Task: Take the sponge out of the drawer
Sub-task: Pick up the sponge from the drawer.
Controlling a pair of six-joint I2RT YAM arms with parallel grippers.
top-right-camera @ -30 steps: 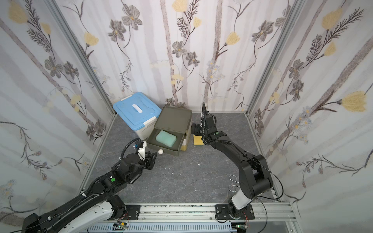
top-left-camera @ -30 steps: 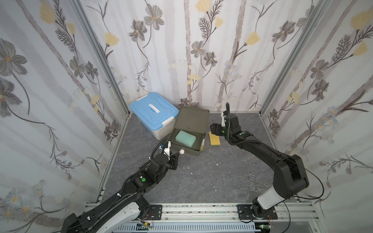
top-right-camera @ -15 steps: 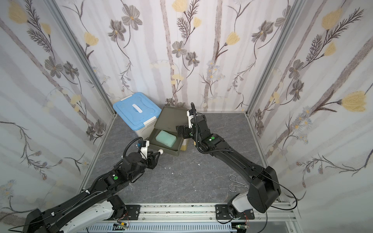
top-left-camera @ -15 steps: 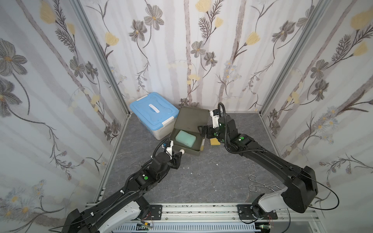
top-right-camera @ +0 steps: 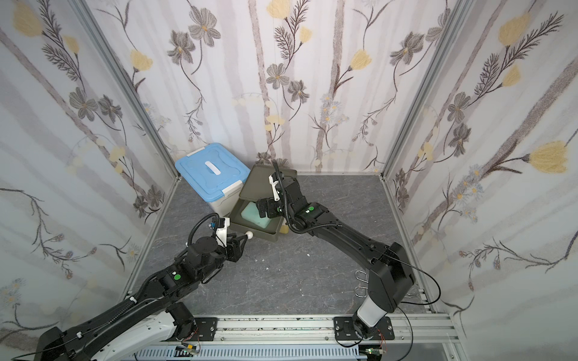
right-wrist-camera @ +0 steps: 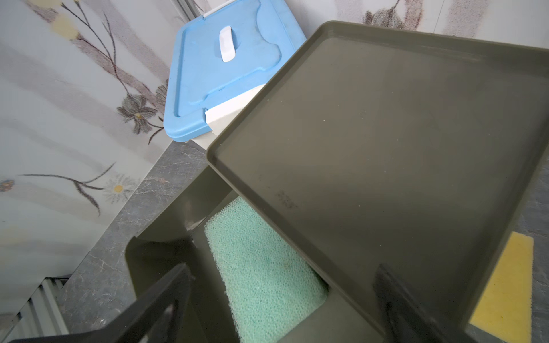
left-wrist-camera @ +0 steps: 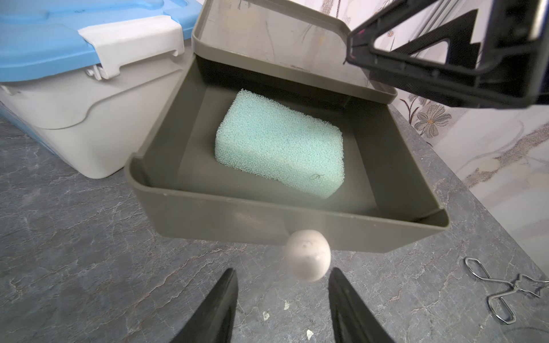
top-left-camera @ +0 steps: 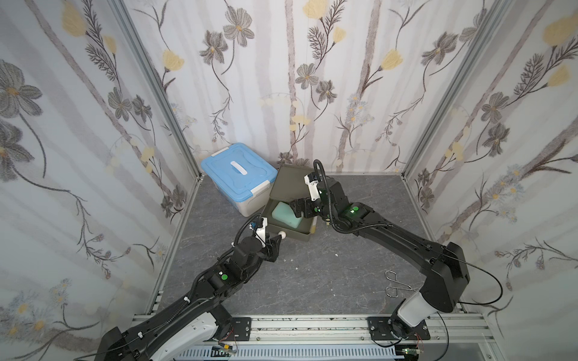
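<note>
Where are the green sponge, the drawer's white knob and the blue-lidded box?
green sponge (left-wrist-camera: 279, 142): left wrist view, middle of top face.
white knob (left-wrist-camera: 307, 255): left wrist view, rounded front.
blue-lidded box (top-left-camera: 231, 181): in a top view, on the lid.

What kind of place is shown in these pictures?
Probably a robot test booth, not a real room: flower-printed wall panels held by aluminium corner posts, and black left arm and right arm bolted to a metal rail.

No legible text; small dark squiggle on sponge (left-wrist-camera: 279, 148), unreadable.
</note>
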